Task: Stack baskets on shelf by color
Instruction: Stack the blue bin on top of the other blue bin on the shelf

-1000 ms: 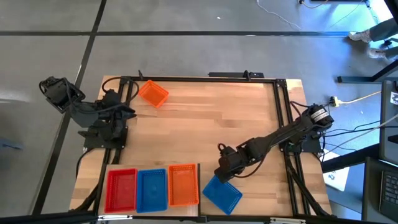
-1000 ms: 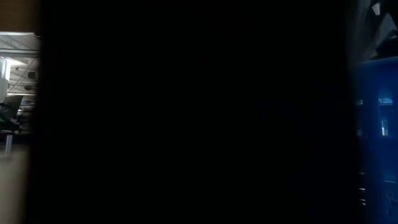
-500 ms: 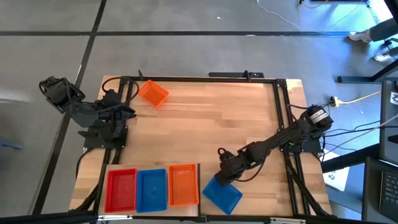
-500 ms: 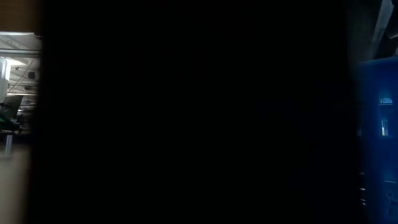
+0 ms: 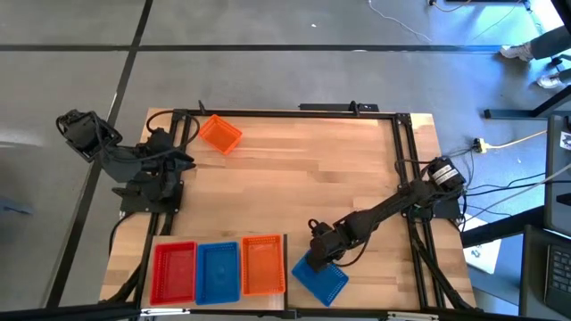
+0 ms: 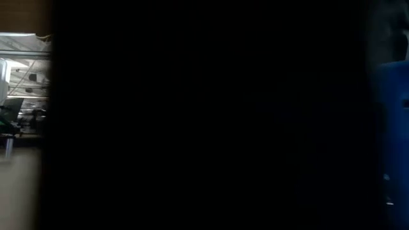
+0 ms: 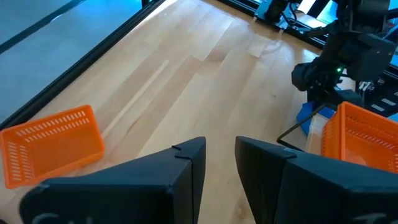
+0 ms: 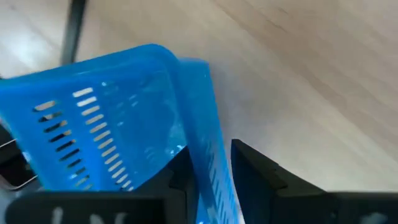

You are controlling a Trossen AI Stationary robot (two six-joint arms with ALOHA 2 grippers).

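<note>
A loose blue basket (image 5: 321,280) rests on its bottom on the table near the front edge, set at an angle. My right gripper (image 5: 310,260) is open, pointing steeply down over the basket's far left corner. In the right wrist view the blue basket (image 8: 106,118) has one upright wall between my right gripper's (image 8: 210,168) fingers. On the shelf (image 5: 285,267) stand a red basket (image 5: 174,272), a blue basket (image 5: 217,272) and an orange basket (image 5: 262,266). Another orange basket (image 5: 219,135) lies at the far left. My left gripper (image 7: 221,152) is open and held up at the table's left. My right gripper has one finger inside and one outside the blue basket's upright wall (image 8: 208,124), near a corner. It comes from above, slanting down. Whether the fingers touch the wall I cannot tell. The basket sits on the table.
The middle and far right of the plank table (image 5: 321,169) are bare wood. A black frame (image 5: 294,113) runs round the table's edges. The low view is almost wholly dark, with a strip of blue (image 6: 391,128) at its right side.
My right gripper has sunk toward the loose blue basket and moved slightly toward the table's near edge. Its fingers now stand on either side of the basket's wall. The basket has stayed where it was.
</note>
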